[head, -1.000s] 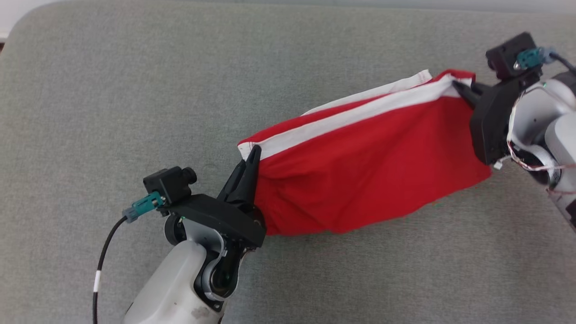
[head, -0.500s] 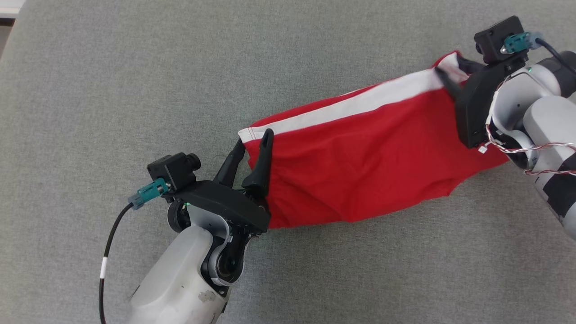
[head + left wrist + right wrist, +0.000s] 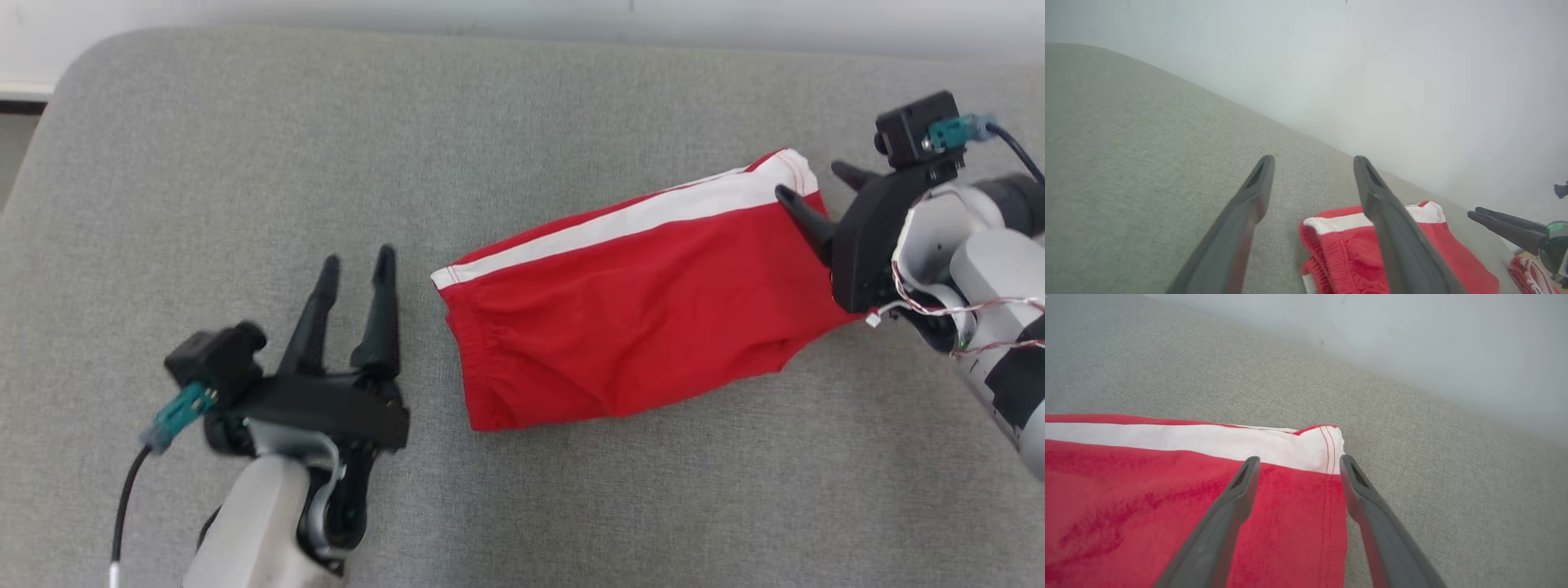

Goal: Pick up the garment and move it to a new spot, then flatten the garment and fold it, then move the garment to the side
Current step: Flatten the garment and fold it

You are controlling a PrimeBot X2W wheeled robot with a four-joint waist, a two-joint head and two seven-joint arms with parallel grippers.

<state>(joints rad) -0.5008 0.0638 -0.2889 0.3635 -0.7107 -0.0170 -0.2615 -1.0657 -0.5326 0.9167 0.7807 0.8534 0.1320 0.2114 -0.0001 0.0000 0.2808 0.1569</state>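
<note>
Lying flat on the grey cushion [image 3: 245, 122], the red shorts [image 3: 637, 318] sit just right of the open, empty left tool [image 3: 357, 263]; the open right tool [image 3: 808, 180] straddles their white-striped corner.

Bright even light, faint shadows, wrist views soft

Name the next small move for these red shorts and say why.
Probably bring the right gripper down to the hem and close on it, to fold or move the shorts from that end. The shorts lie loose on the cushion; both grippers are open and hold nothing, the left apart from the waistband, the right gripper at the hem.
</note>
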